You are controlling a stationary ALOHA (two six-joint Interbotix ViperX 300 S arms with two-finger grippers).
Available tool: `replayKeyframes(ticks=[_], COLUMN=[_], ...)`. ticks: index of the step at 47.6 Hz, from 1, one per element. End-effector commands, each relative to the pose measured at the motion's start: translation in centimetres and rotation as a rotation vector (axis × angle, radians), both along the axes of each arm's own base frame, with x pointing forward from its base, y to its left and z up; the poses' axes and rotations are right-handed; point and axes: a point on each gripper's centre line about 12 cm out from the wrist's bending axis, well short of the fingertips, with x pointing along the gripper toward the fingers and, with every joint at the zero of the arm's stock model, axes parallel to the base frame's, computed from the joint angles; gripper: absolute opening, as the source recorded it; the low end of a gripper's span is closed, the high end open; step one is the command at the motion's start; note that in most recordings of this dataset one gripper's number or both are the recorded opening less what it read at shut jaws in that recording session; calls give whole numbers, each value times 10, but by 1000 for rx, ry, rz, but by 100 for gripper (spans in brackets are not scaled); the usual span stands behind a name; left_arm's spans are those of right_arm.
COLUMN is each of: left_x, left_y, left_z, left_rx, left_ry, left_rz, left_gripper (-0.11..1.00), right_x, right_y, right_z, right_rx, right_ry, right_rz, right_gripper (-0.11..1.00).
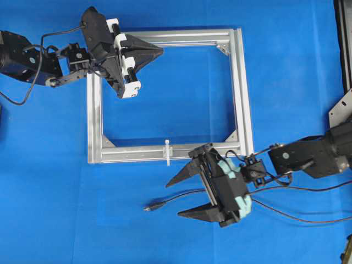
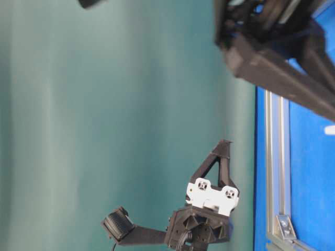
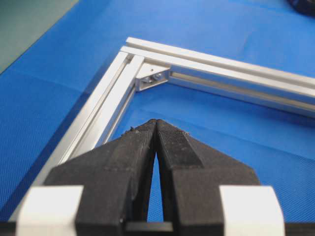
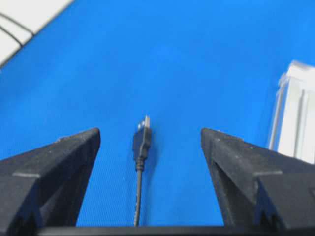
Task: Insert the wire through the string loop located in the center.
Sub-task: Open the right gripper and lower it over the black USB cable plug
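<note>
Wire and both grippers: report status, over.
Left gripper shut, empty, over frame corner. Right gripper open, straddling wire, not gripping. String loop unthreaded. Nothing blocking.

The square silver aluminium frame [image 1: 241, 88] looks brushed and faintly glossy. The blue table cover [image 3: 44, 98] shows a fine matt weave. At six o'clock, the thin black wire [image 4: 141, 147] looks smooth plastic.

You've got bright, even light from above, and the blue worktop [image 1: 55, 209] shows only soft, short shadows. The silver frame [image 1: 241, 88] glints pale along its rails, with no harsh glare. In your right wrist view the wire [image 4: 141, 147] sits slightly soft. The table-level view blurs the near right end effector [image 2: 277, 57].
</note>
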Motion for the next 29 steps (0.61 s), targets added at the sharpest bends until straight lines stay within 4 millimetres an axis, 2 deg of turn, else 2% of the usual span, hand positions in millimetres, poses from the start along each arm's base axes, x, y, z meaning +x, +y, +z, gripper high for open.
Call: replayKeyframes(ticks=[1, 19, 29], left_x=[0, -1, -1], left_y=[2, 3, 3], left_z=[12, 13, 12], left_rx=[14, 14, 13], left_ry=[-34, -34, -33], left_rz=[2, 7, 7], left_gripper=[0, 0, 0], right_x=[7, 11, 14], right_y=[3, 2, 2], right_z=[1, -43, -50], right_rx=[20, 39, 39], right_ry=[-3, 107, 119], right_rz=[-13, -55, -60], right_gripper=[72, 71, 70])
